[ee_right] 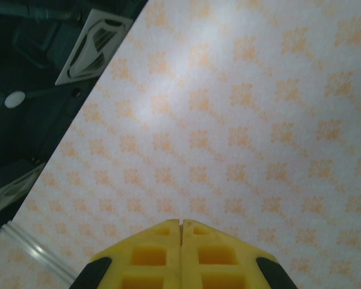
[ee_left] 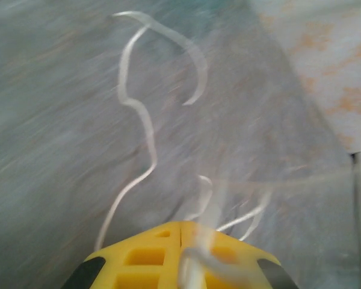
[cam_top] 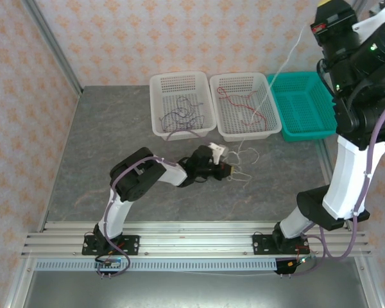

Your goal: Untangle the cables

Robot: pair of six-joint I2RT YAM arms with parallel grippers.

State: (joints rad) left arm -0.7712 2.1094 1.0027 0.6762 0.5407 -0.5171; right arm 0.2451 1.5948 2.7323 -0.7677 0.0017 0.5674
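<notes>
Top view, counter: a grey, stone-patterned counter (cam_top: 115, 147) with patterned walls around it.
Top view, baskets: three perforated plastic baskets stand in a row at the far edge: a left white basket (cam_top: 202, 131), a middle white basket (cam_top: 250, 133) and a teal basket (cam_top: 308, 136), each touching the next.
Top view, cables: curly dark purplish-black wires (cam_top: 179, 117) lie in the left white basket. Thin red wires (cam_top: 234, 96) lie in the middle white basket. Thin white wires (cam_top: 247, 160) lie loose on the counter just in front of the middle basket, and one pale strand runs up from over that basket toward the raised right arm (cam_top: 346, 173).
Top view, left arm: the left arm (cam_top: 135, 179) reaches low across the counter, its tip at the white wires.
Left wrist view, left jaws: the yellow jaws are pressed together. A white strand seems pinched at their tip, though blur hides the exact contact.
Left wrist view, wires: white wires (ee_left: 138, 114) curl over the counter beyond the jaws.
Right wrist view, right jaws: the yellow jaws are together, held high and aimed at the patterned wall (ee_right: 259, 120), with nothing seen between them.
</notes>
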